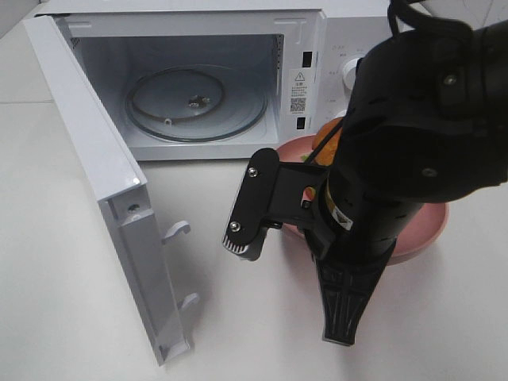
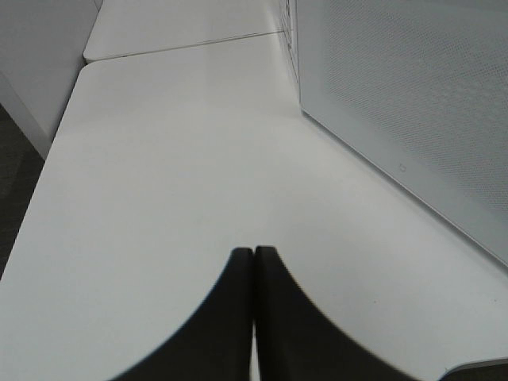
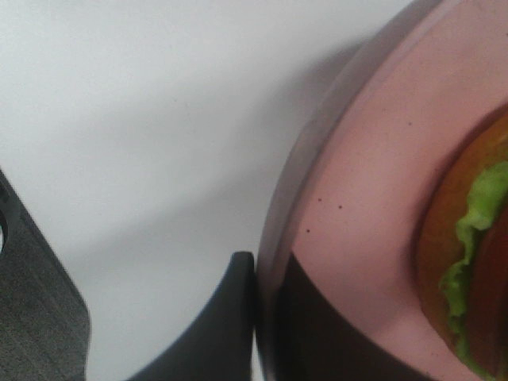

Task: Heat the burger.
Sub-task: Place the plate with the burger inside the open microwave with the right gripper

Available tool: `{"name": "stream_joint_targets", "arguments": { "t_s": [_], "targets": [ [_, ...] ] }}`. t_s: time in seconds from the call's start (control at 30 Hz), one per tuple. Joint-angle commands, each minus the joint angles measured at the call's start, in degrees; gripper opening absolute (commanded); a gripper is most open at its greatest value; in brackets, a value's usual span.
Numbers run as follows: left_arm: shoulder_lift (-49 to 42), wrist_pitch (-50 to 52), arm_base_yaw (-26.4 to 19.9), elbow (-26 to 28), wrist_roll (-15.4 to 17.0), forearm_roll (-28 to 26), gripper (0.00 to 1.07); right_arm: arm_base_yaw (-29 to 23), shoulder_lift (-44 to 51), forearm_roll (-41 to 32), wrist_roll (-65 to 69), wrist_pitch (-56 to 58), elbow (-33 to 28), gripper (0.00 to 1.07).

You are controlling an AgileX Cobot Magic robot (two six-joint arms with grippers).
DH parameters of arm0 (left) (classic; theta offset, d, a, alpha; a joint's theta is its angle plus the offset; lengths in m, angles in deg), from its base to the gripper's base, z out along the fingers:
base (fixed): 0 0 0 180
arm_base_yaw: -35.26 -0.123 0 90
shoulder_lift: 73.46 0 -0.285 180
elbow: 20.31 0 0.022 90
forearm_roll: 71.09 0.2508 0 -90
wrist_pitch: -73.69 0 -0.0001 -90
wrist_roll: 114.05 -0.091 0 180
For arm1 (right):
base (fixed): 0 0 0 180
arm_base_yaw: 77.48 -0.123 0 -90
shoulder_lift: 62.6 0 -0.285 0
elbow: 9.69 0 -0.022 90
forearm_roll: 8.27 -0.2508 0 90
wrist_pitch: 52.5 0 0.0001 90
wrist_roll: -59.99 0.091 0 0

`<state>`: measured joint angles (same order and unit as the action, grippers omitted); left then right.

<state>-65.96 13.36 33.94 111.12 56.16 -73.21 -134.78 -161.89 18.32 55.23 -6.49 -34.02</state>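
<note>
white worktop (image 1: 71, 317), smooth and matt, carries a boxy white microwave (image 1: 333, 36) at 12 o'clock. its door (image 1: 95, 167) hangs wide toward 8 o'clock, and the left wrist view shows the door's fine perforated screen. inside, a round clear-glass turntable (image 1: 194, 103) lies bare. pink plate (image 1: 425, 230), round and glossy with a shallow raised rim, is held up off the worktop at 3 o'clock, just in front of the controls and largely hidden by the right arm. burger (image 3: 476, 214) rests on it, with an orange-brown bun and frilly green lettuce. right gripper (image 3: 268, 266), in dark hard plastic, is pinched narrow on the plate's rim, one finger outside and one inside. left gripper (image 2: 254, 252) is pressed together, empty, over the worktop beside the door.

as i judge it, the plate is gripped but not yet carried in. the next move calls for a level sweep toward 10 o'clock over the sill onto the turntable. a one-edge pinch on a slick plate could tilt it and slide the burger.
</note>
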Motion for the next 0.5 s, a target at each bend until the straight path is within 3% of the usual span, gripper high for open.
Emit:
{"name": "stream_joint_targets", "arguments": {
  "t_s": [0.03,0.5],
  "targets": [
    [-1.32,0.69,-0.06,-0.11,0.11,-0.4,0.0,-0.23,0.86,0.8,-6.36,-2.81,0.06,0.0],
    [-1.32,0.69,-0.06,-0.11,0.11,-0.4,0.0,-0.11,0.86,0.0,-27.96,-10.49,0.06,0.0]
  ]
}}
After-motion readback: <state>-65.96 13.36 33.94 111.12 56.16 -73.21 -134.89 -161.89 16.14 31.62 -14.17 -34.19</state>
